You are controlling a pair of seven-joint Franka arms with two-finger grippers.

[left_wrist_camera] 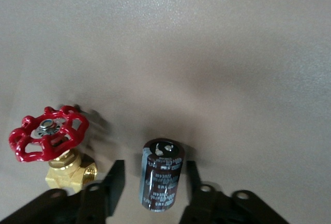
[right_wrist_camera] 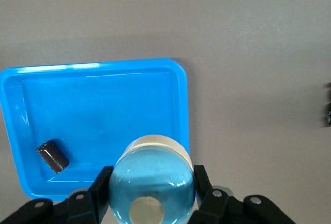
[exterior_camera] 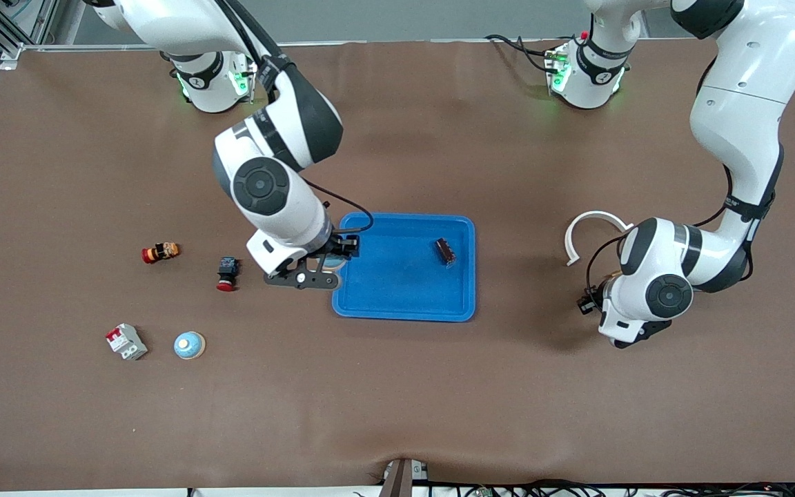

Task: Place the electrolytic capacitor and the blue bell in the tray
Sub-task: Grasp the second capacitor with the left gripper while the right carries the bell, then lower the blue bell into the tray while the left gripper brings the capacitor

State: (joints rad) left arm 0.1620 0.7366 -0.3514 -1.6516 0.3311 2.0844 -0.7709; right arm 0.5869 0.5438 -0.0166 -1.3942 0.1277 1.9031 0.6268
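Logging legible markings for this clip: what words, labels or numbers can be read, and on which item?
No text reads clearly.
Capacitor between the left gripper fingers: pale print on the sleeve, too blurred to read.
Grey and red switch box: markings too small.
Arm bases: small round marks, unreadable.

The left end effector (left_wrist_camera: 155,185) is straddling a dark capacitor (left_wrist_camera: 162,175) lying on the table (left_wrist_camera: 207,53), a red-handled brass valve (left_wrist_camera: 54,149) sitting beside it.
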